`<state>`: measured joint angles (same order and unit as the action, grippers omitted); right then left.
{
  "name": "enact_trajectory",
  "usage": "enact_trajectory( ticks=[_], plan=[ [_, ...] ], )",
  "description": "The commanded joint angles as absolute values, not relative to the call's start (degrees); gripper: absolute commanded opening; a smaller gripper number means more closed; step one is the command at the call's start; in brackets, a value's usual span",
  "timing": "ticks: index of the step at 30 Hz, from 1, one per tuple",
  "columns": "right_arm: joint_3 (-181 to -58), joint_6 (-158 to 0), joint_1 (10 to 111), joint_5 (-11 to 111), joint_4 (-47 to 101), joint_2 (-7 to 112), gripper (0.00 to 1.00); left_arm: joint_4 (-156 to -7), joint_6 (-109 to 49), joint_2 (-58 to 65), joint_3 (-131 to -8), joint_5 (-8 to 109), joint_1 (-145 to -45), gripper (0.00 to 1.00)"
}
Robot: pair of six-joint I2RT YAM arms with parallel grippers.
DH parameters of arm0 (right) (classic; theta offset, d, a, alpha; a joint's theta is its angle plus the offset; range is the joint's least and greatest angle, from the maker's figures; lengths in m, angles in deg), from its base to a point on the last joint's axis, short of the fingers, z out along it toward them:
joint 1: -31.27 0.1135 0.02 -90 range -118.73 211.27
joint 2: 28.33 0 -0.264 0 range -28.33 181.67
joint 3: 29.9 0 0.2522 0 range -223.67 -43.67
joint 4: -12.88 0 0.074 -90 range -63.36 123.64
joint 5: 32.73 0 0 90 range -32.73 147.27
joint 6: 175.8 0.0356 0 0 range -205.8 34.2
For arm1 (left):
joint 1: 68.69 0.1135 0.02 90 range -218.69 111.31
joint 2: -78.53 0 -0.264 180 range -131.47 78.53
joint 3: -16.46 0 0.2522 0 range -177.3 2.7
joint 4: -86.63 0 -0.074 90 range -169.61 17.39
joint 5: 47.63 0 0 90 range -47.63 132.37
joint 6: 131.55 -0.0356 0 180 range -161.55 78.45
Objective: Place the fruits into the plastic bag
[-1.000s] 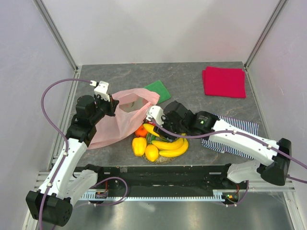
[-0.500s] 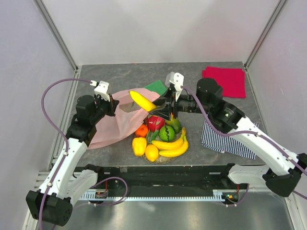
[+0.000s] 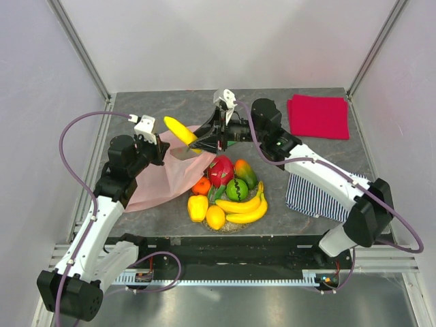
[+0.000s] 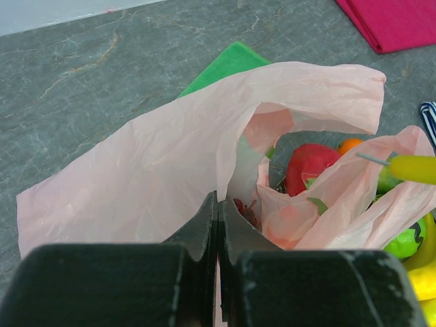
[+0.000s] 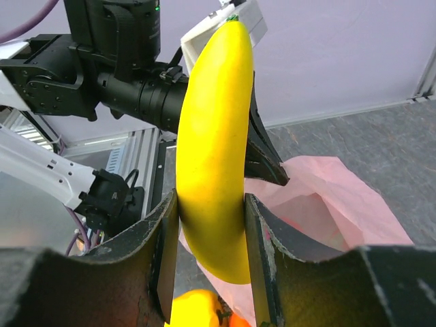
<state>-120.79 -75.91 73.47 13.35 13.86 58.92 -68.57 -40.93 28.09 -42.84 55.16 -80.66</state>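
Note:
My right gripper (image 3: 199,141) is shut on a single yellow banana (image 3: 178,129), which hangs over the mouth of the pale pink plastic bag (image 3: 160,178). In the right wrist view the banana (image 5: 211,136) stands upright between both pads, with the bag (image 5: 327,197) behind it. My left gripper (image 3: 159,147) is shut on the bag's rim (image 4: 225,204) and holds it up. The bag's mouth (image 4: 272,129) gapes. The other fruits are heaped beside the bag: a red one (image 3: 220,170), a green one (image 3: 237,189), a banana bunch (image 3: 244,208), a yellow pepper (image 3: 197,208) and an orange (image 3: 201,185).
A red folded cloth (image 3: 318,116) lies at the back right. Under my right forearm is a striped cloth (image 3: 320,194). A green cloth (image 4: 228,65) pokes out behind the bag. The enclosure's walls stand close on both sides.
My right gripper has risen from the heap with the banana and swung back and left to above the bag's mouth. The left gripper has kept its hold and place.

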Motion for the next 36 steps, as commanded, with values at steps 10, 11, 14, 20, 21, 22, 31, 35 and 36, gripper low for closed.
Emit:
enact_trajectory(
  ticks=[10,11,14,20,21,22,31,35,36],
  plan=[
    [-117.33,-81.13,72.32,13.59,14.06,64.49,0.19,-69.15,-42.70,27.81,-45.11,55.73,-80.38,0.02],
    [-116.88,-81.49,72.23,13.68,14.59,64.49,0.19,-69.07,-42.78,27.73,-45.20,55.64,-80.38,0.02],
    [-114.95,-82.02,71.97,14.20,15.91,64.22,0.19,-69.15,-42.70,27.81,-45.20,55.38,-80.38,0.01],
    [-111.43,-81.49,71.79,14.56,16.44,64.92,0.18,-69.07,-42.70,27.99,-45.20,54.85,-80.46,0.02],
    [-111.26,-81.49,71.70,14.64,16.44,65.01,0.18,-69.07,-42.70,27.90,-45.20,54.76,-80.38,0.02],
    [-110.91,-81.32,71.70,14.73,16.53,65.36,0.18,-69.15,-42.78,27.99,-45.20,54.76,-80.38,0.01],
    [-111.86,-79.91,71.79,15.08,16.71,68.09,0.17,-68.98,-42.70,28.16,-45.29,54.93,-80.46,0.02],
    [-115.20,-77.54,71.70,16.05,16.79,71.16,0.17,-69.15,-42.70,28.16,-45.29,55.55,-80.38,0.01],
    [-116.95,-77.01,71.53,15.88,16.88,72.56,0.17,-69.07,-42.70,28.08,-45.29,55.90,-80.38,0.01]
  ],
)
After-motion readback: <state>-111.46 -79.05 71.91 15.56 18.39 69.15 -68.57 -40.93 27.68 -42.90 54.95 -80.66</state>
